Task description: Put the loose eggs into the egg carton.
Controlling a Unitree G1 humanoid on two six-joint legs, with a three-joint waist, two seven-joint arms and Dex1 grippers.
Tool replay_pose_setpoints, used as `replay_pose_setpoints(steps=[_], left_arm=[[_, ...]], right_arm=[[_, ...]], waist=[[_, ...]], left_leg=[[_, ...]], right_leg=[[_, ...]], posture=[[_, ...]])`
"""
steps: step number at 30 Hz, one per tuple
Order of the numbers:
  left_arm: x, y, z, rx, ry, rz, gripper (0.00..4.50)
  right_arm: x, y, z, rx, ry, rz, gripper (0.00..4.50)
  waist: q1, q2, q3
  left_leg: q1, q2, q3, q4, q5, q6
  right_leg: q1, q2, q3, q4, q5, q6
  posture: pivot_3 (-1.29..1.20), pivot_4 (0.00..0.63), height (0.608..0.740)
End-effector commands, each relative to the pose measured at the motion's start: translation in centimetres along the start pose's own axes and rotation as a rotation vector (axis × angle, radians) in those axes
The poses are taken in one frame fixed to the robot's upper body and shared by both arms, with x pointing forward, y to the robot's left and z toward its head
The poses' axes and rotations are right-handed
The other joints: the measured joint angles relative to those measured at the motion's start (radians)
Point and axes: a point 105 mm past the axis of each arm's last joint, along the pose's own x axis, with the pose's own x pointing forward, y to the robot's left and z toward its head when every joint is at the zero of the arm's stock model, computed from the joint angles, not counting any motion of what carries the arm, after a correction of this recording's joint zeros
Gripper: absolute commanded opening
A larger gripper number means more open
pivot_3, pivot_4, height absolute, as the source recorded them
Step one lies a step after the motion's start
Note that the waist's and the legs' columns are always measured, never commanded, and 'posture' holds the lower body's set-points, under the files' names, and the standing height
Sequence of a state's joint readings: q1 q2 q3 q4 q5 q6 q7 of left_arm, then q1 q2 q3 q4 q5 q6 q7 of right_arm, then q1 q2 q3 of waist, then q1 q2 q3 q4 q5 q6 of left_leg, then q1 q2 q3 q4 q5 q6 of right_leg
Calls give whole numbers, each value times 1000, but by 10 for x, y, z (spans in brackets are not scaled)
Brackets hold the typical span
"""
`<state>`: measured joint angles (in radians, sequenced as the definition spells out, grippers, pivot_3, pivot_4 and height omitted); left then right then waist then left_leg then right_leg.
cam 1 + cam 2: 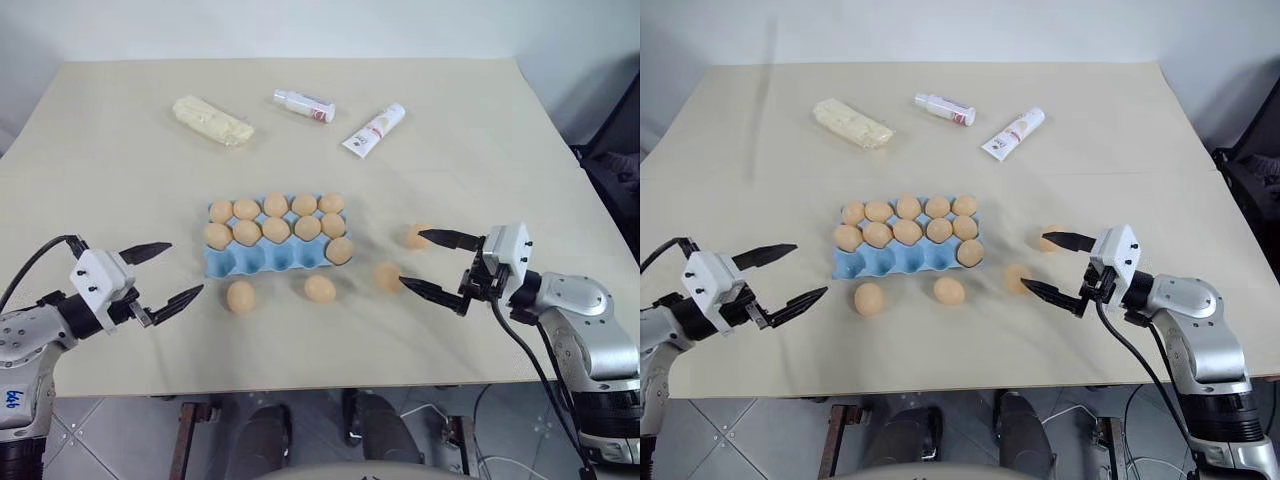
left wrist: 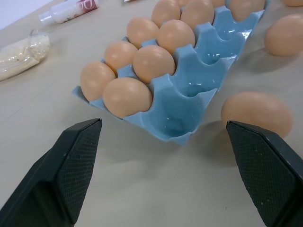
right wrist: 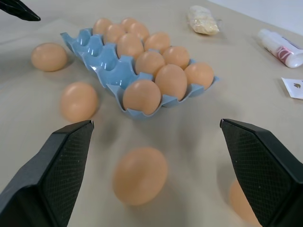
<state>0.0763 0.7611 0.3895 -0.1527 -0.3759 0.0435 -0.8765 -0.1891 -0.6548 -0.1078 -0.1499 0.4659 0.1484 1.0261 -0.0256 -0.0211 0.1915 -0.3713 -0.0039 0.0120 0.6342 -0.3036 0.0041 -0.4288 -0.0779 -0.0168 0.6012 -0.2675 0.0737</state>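
Note:
The light blue egg carton (image 1: 250, 262) lies mid-table with its back and middle rows full of tan eggs and one more egg in the right end cup of the front row; the other front cups (image 2: 199, 80) are bare. Several loose eggs lie on the table: one (image 1: 240, 296) and another (image 1: 320, 288) in front of the carton, and two (image 1: 388, 276) (image 1: 418, 236) to its right. My left gripper (image 1: 186, 267) hovers open to the left of the carton. My right gripper (image 1: 410, 257) is open too, its fingertips (image 1: 432, 238) close by the two right-hand eggs, one of which (image 3: 139, 175) lies ahead between them.
At the back of the table lie a pale yellow lumpy block (image 1: 212, 120), a white bottle (image 1: 304, 105) and a white tube (image 1: 374, 130). The table's front edge runs just below both grippers. A dark object (image 1: 615, 170) stands past the table's right edge.

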Motion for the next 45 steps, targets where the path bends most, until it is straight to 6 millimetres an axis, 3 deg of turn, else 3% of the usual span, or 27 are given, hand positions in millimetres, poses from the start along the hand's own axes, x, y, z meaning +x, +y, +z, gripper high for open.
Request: replay_pose_setpoints(steps=[1, 6, 10, 14, 16, 23, 31, 34, 38, 45], left_arm=[[1, -3, 10, 10, -40, -1, 4484], [16, -16, 18, 28, -72, -72, 4484], [33, -38, 29, 52, -128, -189, 4484], [39, -67, 28, 76, -144, -351, 4484], [38, -70, 28, 63, -149, -364, 4484], [41, -61, 28, 67, -161, -326, 4484], [40, -60, 29, 70, -166, -298, 4484], [38, -57, 29, 70, -163, -275, 4500], [35, -52, 27, 60, -158, -233, 4500], [21, -28, 12, -20, -127, -44, 4500]], right_arm=[[-3, -6, 6, -33, -25, -53, 4500], [-22, -20, -1, -32, -3, -193, 4500], [-45, -28, -20, 6, 45, -339, 4500], [-48, -35, -38, 30, 89, -412, 4500], [-46, -37, -39, 34, 89, -422, 4500], [-10, -61, -37, 139, 72, -449, 4500], [26, -76, -61, 121, 157, -404, 4500], [34, -78, -61, 112, 135, -393, 3896], [44, -74, -49, 91, 75, -337, 2523], [81, -52, -1, 55, -41, -171, 2409]], waist=[[0, 0, 0], [7, 0, 0], [25, 0, 0], [19, 0, 0], [15, 0, 0], [4, 1, 0], [0, 1, 0], [-1, 1, 0], [-1, 1, 0], [-9, 1, 0]], left_leg=[[0, 0, 0, 0, 0, 0], [0, 0, 0, 2, 0, 0], [0, 0, 0, 2, 0, 0], [1, 0, 2, 3, 0, 0], [2, 0, 3, 4, 1, 0], [2, 0, 2, 15, 1, 0], [1, -1, 2, 14, 2, 1], [0, -1, 2, 14, 2, 1], [0, -1, 2, 14, 1, 1], [1, -1, 2, 15, 2, 1]], right_leg=[[0, 0, 0, 0, 0, 0], [1, 0, 0, 2, 0, 0], [1, 0, 0, 2, 0, 0], [1, 0, 1, 3, 0, 1], [1, 1, 2, 5, 0, 0], [2, 1, 2, 14, 0, 0], [0, 1, 2, 15, 1, 0], [0, 1, 2, 14, 1, 0], [0, 1, 2, 14, 1, 1], [0, 1, 3, 17, 1, 1]], posture=[[0, 150, 740], [0, 150, 740], [0, 150, 740], [0, 150, 740], [0, 150, 740], [0, 150, 740], [0, 150, 740], [0, 150, 740], [0, 150, 740], [0, 150, 740]])
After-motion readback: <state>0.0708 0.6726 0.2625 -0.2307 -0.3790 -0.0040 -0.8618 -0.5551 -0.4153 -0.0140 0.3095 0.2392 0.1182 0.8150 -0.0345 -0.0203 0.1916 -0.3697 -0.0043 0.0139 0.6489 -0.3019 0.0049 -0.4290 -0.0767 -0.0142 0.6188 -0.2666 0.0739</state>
